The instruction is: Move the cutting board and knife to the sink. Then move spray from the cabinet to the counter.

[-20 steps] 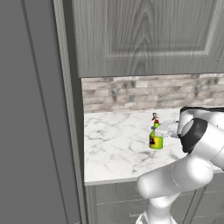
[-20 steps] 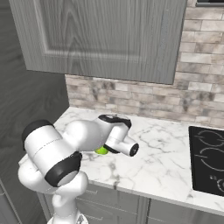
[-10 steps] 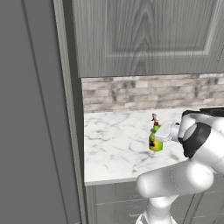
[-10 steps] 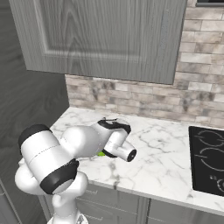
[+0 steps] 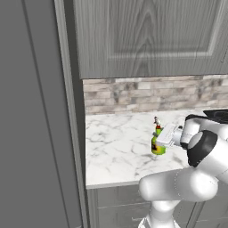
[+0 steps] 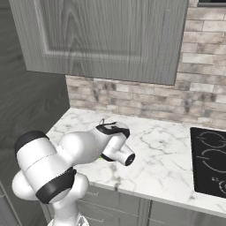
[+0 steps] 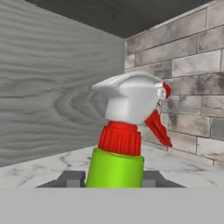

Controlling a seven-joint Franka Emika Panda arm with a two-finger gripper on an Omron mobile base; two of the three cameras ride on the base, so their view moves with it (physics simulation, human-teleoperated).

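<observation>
Spray upright on counter, long axis vertical, nozzle toward brick wall, gripper clamped round its body.

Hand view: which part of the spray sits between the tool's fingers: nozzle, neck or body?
The spray's green body, flanked by both dark fingertips; red neck and white nozzle rise above.

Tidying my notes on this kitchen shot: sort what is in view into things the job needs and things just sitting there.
Part of the job:
- spray, upright, the tool closed around its green body
- counter, under the spray
- cabinet, door closed above

Just there:
- brick backsplash
- black cooktop at the counter's right end
- grey drawers below
</observation>
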